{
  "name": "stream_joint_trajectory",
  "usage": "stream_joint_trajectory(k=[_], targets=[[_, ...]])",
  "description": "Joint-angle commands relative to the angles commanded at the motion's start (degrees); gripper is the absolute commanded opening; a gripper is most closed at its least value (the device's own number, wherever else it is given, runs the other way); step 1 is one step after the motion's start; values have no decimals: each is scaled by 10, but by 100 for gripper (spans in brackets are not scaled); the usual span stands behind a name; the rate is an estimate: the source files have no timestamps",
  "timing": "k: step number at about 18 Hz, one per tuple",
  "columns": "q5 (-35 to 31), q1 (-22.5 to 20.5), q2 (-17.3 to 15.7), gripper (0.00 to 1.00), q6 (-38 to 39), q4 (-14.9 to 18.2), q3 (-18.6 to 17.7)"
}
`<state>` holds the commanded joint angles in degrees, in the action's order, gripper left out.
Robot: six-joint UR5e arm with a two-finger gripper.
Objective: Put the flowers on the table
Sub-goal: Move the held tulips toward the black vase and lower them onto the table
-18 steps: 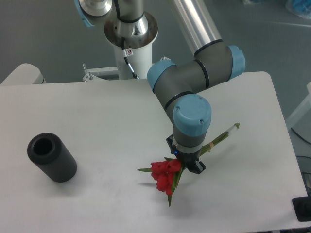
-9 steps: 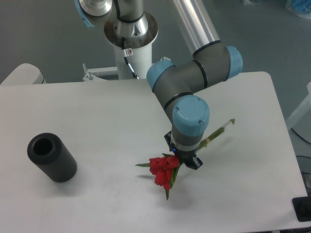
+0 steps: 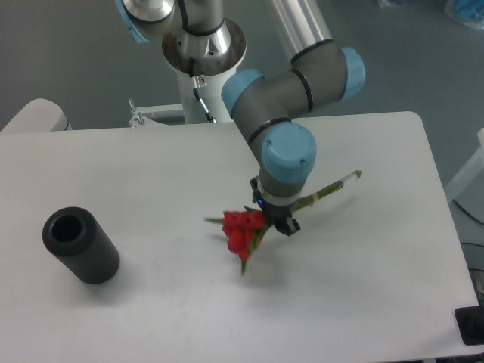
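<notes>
The flowers are a small bunch of red blooms with green leaves. Their thin green stems run up and right past the wrist to a tip at the right. My gripper points down and is shut on the stems just behind the blooms. A faint shadow lies on the white table under the blooms, so the bunch hangs a little above the tabletop. The fingers are mostly hidden under the wrist.
A dark grey cylinder stands upright at the table's left, open end facing up. The robot's base column stands at the back edge. The table's right edge is rounded.
The gripper has moved up and to the left across the table, carrying the flowers with it. The cylinder has not moved.
</notes>
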<state>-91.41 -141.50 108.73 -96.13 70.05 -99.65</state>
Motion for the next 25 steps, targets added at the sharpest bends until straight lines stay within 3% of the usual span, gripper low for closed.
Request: stream_joint_trajectory(k=[6,9,12,15,16,17,18,25], targets=[[6,14,-42,15,-43,-4,-66],[7,30,-46,16,-44,-3,-82],[16,36,-64,22,-47,-3,-112],[39,39,-67,42,-49,-4,-120],[40,39,-67,56,-49,-4,-120],[44,38,-67,84,-47,-3,-121],[50,37,-67,100,-46,-3,-121],[57,31,-70,100,-48,-4,-113]])
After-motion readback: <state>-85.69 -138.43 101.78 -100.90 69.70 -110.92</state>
